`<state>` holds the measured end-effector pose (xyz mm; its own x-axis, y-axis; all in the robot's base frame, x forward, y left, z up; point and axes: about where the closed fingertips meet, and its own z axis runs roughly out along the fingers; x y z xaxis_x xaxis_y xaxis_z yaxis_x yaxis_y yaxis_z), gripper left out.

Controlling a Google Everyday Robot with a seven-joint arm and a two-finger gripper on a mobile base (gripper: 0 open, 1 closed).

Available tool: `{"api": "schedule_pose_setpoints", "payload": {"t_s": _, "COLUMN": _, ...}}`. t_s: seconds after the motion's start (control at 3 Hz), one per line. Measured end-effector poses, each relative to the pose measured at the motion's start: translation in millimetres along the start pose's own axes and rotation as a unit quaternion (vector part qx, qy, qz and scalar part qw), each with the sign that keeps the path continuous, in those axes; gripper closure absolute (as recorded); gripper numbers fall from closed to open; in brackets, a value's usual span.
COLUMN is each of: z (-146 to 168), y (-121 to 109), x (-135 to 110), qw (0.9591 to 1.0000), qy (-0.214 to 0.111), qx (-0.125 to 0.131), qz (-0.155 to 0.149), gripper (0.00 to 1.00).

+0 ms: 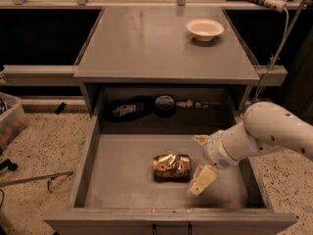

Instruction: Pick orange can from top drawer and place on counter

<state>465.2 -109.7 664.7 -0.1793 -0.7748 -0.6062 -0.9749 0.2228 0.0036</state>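
Observation:
The orange can (171, 167), dented and shiny, lies on its side on the floor of the open top drawer (122, 180), about mid-drawer. My gripper (199, 160) is inside the drawer just right of the can, at its level. It is open, with one pale finger (202, 179) in front and the other (200, 140) behind, and it holds nothing. The white arm reaches in from the right over the drawer's right wall. The counter (156, 43) is the grey top above the drawer.
A white bowl (205, 29) stands on the counter's back right. Dark objects (128, 108) and a round item (165, 104) lie in the recess behind the drawer. A cable (279, 48) hangs at the right. A bin (10, 124) stands on the speckled floor at the left.

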Motion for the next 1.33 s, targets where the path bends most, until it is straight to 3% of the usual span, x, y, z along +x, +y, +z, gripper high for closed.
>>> {"api": "schedule_pose_setpoints", "payload": {"t_s": 0.67, "z": 14, "y": 4, "x": -5, "qw": 0.9999, "qy": 0.0, "qx": -0.006, "qz": -0.012, "gripper": 0.0}}
{"api": "schedule_pose_setpoints", "payload": {"t_s": 1.33, "z": 55, "y": 7, "x": -30, "qw": 0.998, "qy": 0.009, "qx": -0.005, "qz": -0.063, "gripper": 0.0}}
